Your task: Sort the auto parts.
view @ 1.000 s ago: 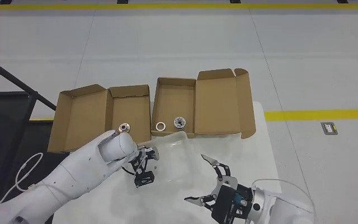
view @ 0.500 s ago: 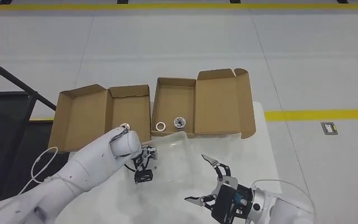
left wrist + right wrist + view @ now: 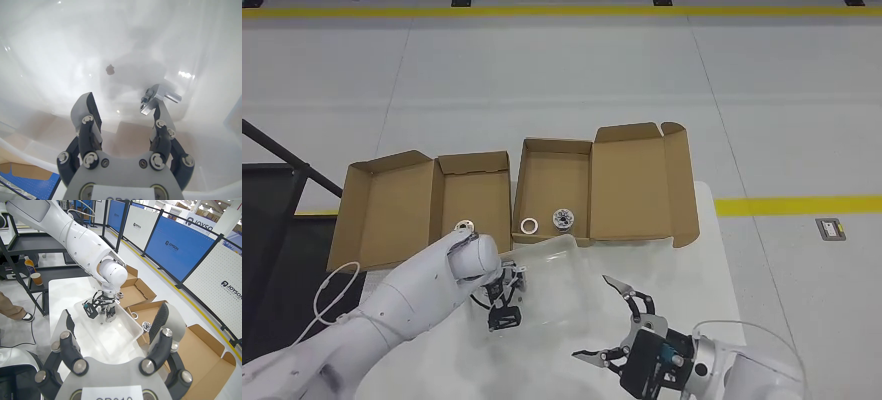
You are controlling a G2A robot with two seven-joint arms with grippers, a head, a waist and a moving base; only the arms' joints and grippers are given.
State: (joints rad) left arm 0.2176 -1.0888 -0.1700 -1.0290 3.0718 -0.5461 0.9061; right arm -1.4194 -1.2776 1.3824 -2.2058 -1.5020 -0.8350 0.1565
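- One white table (image 3: 707, 290) carries everything.
- Two open cardboard boxes sit side by side at its far edge, the left box (image 3: 472, 195) and the right box (image 3: 552, 185).
- A clear plastic bin (image 3: 567, 285) lies just in front of the boxes.
- The left gripper (image 3: 122, 102) hangs inside the bin, jaws spread wide, gripping nothing.
- The right gripper (image 3: 117, 312) hovers near the bin's near side, jaws also spread wide.
- A small metal bracket (image 3: 158, 96) sits inside the bin, against the tip of one left finger.
- A flanged disc (image 3: 464, 227) rests in the left box.
- A ring (image 3: 529, 226) and a toothed round part (image 3: 562, 217) rest in the right box.
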